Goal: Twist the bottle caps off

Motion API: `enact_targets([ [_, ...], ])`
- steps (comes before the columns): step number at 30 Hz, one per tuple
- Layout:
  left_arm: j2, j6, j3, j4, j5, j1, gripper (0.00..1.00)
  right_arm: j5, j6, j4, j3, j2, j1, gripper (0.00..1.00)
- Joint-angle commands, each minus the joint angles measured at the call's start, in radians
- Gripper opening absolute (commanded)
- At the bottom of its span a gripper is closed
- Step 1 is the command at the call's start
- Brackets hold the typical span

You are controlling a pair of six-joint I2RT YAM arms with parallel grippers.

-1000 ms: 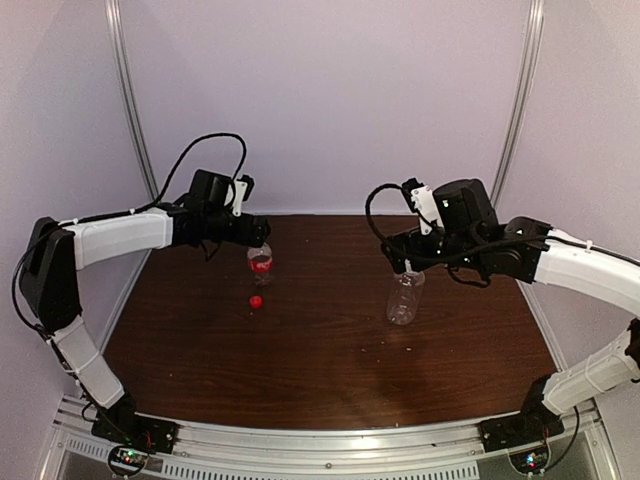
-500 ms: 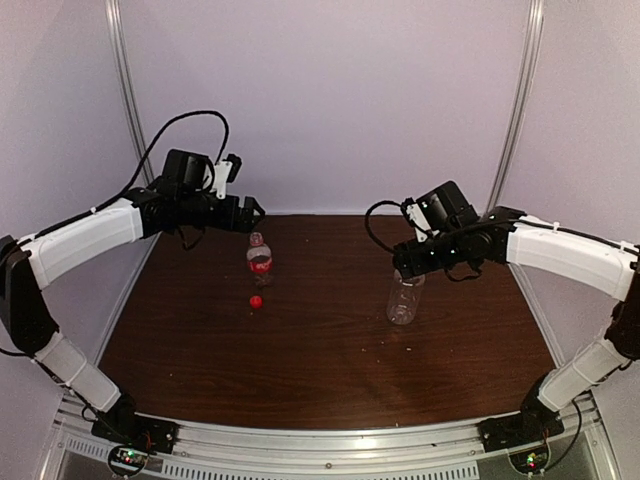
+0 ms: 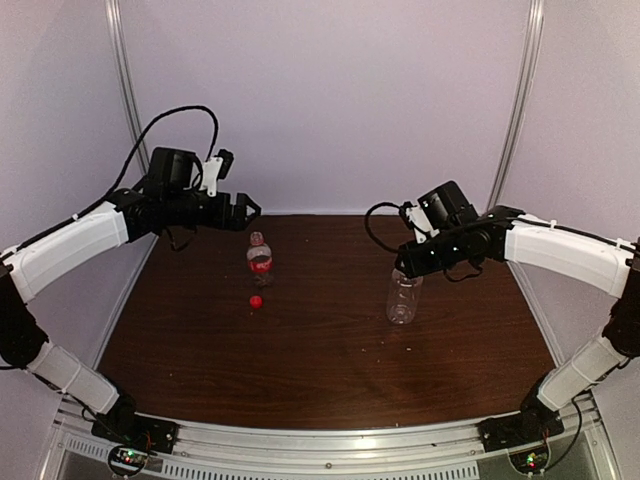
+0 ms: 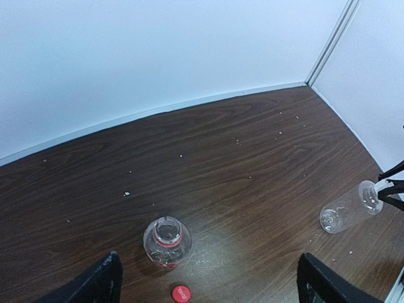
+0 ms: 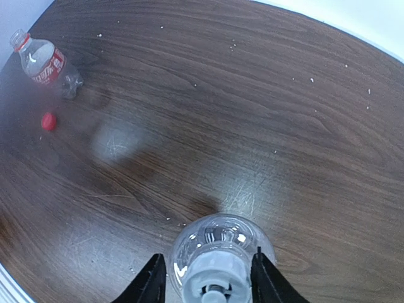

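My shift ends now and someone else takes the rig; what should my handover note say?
Left gripper: open, raised above the small red-label bottle, holding nothing.
Right gripper: fingers either side of the white cap on the larger bottle; grip not clear.
Done: red cap off, lying on the table in front of its bottle.
Left: unscrew the white cap.

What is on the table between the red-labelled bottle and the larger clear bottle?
Only bare tabletop with pale specks, clearest in the right wrist view. The red cap sits beside the red-labelled bottle, not toward the larger bottle.
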Motion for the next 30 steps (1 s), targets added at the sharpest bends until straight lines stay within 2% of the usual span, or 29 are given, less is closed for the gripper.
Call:
enact_targets([
  [1,-0.056,-0.028,-0.027,0.023,0.036,0.007,0.98,-0.019,0.002,0.013,0.005,0.008,-0.007,0.41],
  [8,-0.179,-0.061,-0.12,0.105,0.054,0.007,0.98,-0.01,-0.011,-0.019,0.038,0.004,-0.008,0.13],
  [14,-0.305,-0.111,-0.219,0.212,0.111,0.007,0.98,-0.11,-0.064,-0.015,0.074,-0.047,-0.007,0.0],
  [23,-0.359,-0.095,-0.248,0.245,0.392,0.007,0.98,-0.408,-0.124,-0.023,0.177,-0.036,0.007,0.0],
  [30,-0.367,-0.049,-0.275,0.266,0.519,-0.007,0.98,-0.594,-0.126,-0.005,0.273,0.015,0.032,0.0],
])
